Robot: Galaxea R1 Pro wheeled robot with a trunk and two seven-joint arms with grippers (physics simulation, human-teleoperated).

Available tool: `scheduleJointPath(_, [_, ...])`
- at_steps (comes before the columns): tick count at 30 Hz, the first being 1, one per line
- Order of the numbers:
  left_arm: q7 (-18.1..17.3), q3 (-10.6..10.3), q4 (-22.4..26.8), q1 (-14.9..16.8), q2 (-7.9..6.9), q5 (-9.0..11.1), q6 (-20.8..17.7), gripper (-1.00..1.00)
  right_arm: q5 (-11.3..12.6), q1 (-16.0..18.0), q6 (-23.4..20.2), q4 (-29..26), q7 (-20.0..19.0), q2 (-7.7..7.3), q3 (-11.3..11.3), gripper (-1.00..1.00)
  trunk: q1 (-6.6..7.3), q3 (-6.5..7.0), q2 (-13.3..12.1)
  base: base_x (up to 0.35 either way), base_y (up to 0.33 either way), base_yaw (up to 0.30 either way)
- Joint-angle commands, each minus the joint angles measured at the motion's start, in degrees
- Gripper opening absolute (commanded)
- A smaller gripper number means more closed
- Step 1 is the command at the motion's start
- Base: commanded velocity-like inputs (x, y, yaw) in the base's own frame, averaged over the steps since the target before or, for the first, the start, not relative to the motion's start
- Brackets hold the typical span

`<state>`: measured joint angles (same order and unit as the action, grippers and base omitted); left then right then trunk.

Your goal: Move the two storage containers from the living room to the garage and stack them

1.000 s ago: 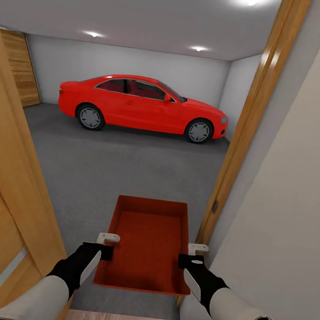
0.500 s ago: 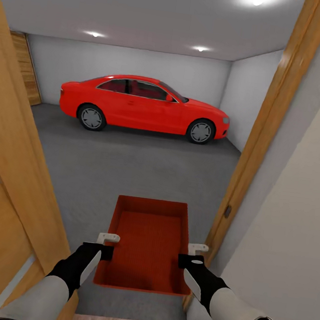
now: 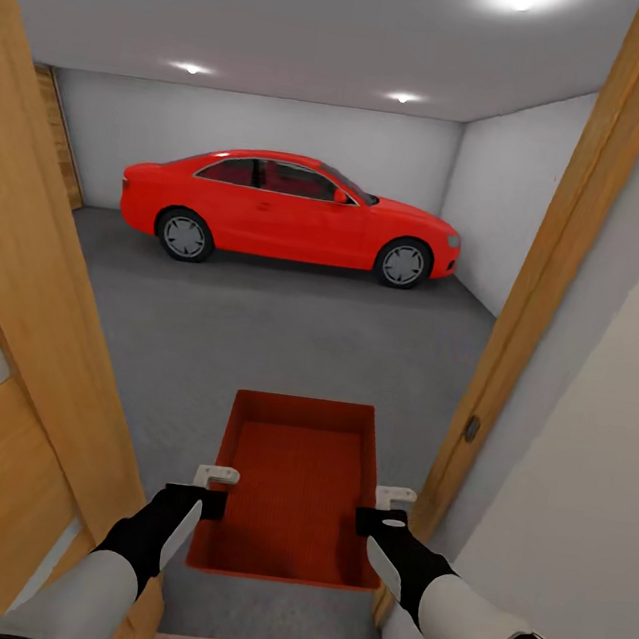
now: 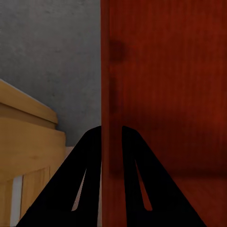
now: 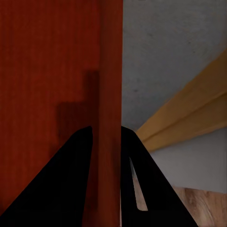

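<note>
- Door (image 3: 8, 389) of orange-brown wood stands open just outboard of the left gripper (image 3: 216, 474); its frosted strip shows pale, and the left wrist view catches its edge (image 4: 26, 142) close beside the fingers.
- Left gripper is clamped on the left long wall of the storage container (image 3: 295, 488), one finger inside and one outside; the left wrist view shows both dark fingers (image 4: 85, 184) straddling the red wall (image 4: 111, 94).
- Storage container hangs level between the two grippers, its open top upward and empty, its far end reaching out over the grey garage floor (image 3: 276, 344) ahead of the fingertips.
- Handling, as a judgement: an empty, thin-walled bin like this should be light and fairly stiff, but the smooth, slightly flared walls could slip or flex under a pinch. Opposite long walls near the rear end, as held now, look the sound place; equal squeeze on both sides should keep it from twisting.
- Right gripper (image 3: 395, 495) pinches the right long wall in the same manner, fingers (image 5: 71, 189) closed on either face of the rim (image 5: 111, 94).
- Door frame (image 3: 555, 290) rises just outboard of the right gripper, so clearance on that side looks tight.
- Red car (image 3: 289, 210) is parked well ahead of both grippers, by the far wall.
</note>
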<state>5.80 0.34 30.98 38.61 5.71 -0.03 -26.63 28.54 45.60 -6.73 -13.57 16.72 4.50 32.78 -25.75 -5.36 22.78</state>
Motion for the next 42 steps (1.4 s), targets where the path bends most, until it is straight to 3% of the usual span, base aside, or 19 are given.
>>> scheduleJointPath(1, [0.52, 0.28, 0.22, 0.06, 0.08, -2.07, 4.04, -1.00, 0.99, 0.02, -0.39, 0.13, 0.51, 0.02, 0.79, -1.00, -0.03, -0.13, 0.13, 0.009, 0.037, 0.000])
scheduleJointPath(29, [0.80, 0.28, 0.35, 0.06, 0.09, -2.00, 4.04, -1.00, 0.99, 0.02, -0.39, 0.13, 0.51, 0.03, 0.82, -1.00, -0.03, -0.13, 0.13, 0.001, 0.002, 0.000])
scheduleJointPath(42, [0.96, 0.28, 0.39, 0.06, 0.09, -1.99, 4.13, -1.00, 0.99, 0.02, -0.39, 0.13, 0.51, -0.02, 0.80, -1.00, -0.03, -0.13, 0.13, 0.210, 0.000, 0.000])
